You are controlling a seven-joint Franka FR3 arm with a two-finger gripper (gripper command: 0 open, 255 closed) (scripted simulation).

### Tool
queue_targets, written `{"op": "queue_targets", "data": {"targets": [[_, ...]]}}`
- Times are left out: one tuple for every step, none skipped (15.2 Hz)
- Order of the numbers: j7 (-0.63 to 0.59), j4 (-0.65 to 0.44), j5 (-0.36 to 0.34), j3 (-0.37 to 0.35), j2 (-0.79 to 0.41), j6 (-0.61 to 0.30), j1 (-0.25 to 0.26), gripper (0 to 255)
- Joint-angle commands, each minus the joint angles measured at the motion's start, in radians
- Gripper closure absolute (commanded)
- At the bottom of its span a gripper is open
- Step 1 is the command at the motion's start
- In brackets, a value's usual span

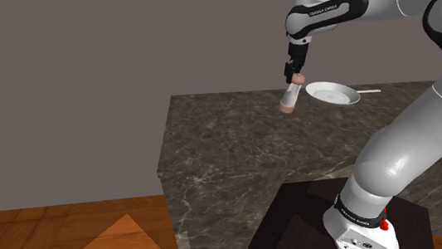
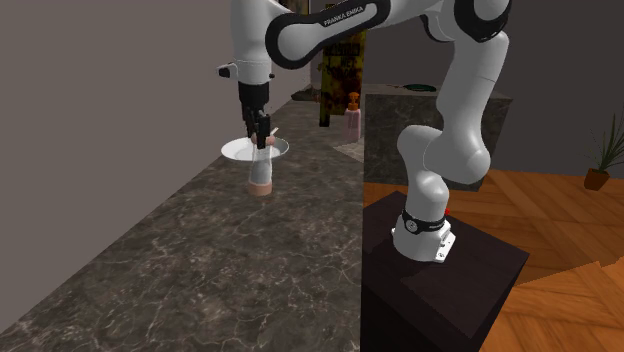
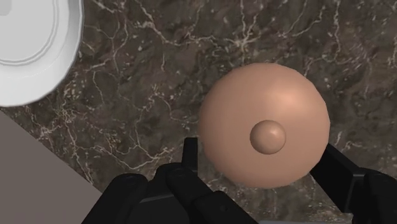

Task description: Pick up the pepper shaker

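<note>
One gripper [image 1: 295,76], partly closed, clasps the single pepper shaker [image 1: 291,98] in the shoulder view's upper middle; one white pan [image 1: 333,94] lies beside.

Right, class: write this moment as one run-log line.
phase: grasp | gripper: shut on pepper shaker | lift: cannot tell | surface: dark marbled counter | nearby: white pan

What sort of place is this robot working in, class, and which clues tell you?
Most likely a home kitchen: a dark veined stone counter, a white frying pan on it, and a pepper shaker near the pan. The wooden floor fits a house.
</note>
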State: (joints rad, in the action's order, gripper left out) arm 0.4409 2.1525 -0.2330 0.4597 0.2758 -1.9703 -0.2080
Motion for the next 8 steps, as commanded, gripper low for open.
{"op": "queue_targets", "data": {"targets": [[0.004, -0.029, 0.003, -0.002, 0.002, 0.031, 0.001, 255], [0.005, -0.041, 0.003, -0.004, 0.003, 0.045, 0.002, 255], [0.006, -0.054, 0.004, -0.005, 0.005, 0.058, 0.002, 255], [0.007, -0.066, 0.005, -0.007, 0.006, 0.071, 0.003, 255], [0.009, -0.079, 0.006, -0.008, 0.007, 0.085, 0.003, 255], [0.01, -0.091, 0.007, -0.009, 0.007, 0.098, 0.004, 255], [0.011, -0.104, 0.007, -0.01, 0.008, 0.111, 0.004, 255], [0.013, -0.118, 0.008, -0.012, 0.008, 0.125, 0.005, 255]]}}
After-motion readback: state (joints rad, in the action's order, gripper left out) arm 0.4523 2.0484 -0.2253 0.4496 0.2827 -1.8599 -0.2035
